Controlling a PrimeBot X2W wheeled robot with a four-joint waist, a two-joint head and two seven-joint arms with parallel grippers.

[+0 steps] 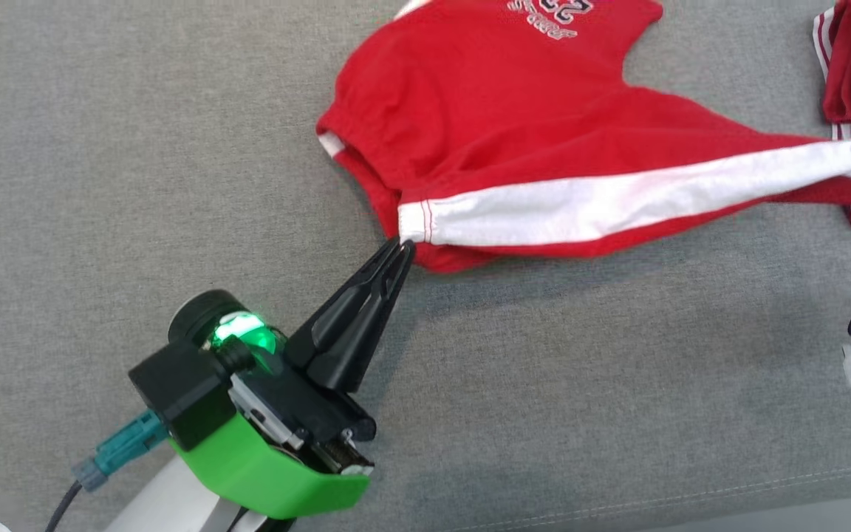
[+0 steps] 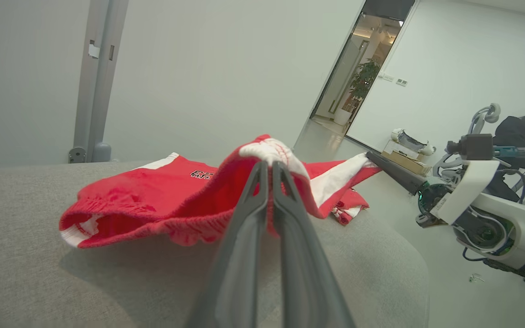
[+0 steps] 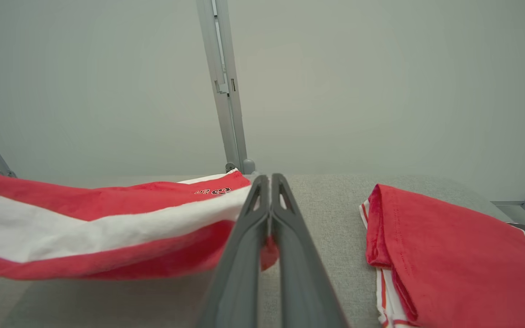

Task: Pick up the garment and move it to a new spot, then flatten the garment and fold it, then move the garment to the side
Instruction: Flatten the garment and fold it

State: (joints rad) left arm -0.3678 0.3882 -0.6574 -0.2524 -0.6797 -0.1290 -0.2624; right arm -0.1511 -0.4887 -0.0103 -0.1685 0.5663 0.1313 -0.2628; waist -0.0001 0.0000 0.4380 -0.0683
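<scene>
Garment (image 1: 514, 133) — lifted by its striped edge over the grey padded surface (image 1: 100, 185), stretching taut along its white-striped edge between its two held ends. Pinching one end of the stripe with the left gripper (image 1: 405, 247), closed tight on the cloth; pinching the other end likewise with the right gripper (image 3: 270, 178) — just beside a folded red jersey (image 3: 449, 255).

Soft cloth garment (image 1: 499, 125), matt woven grey surface (image 1: 100, 148)

A printed logo (image 1: 549, 15) is seen on the red shorts (image 1: 499, 118); its characters are too blurred and cropped to be read.
</scene>
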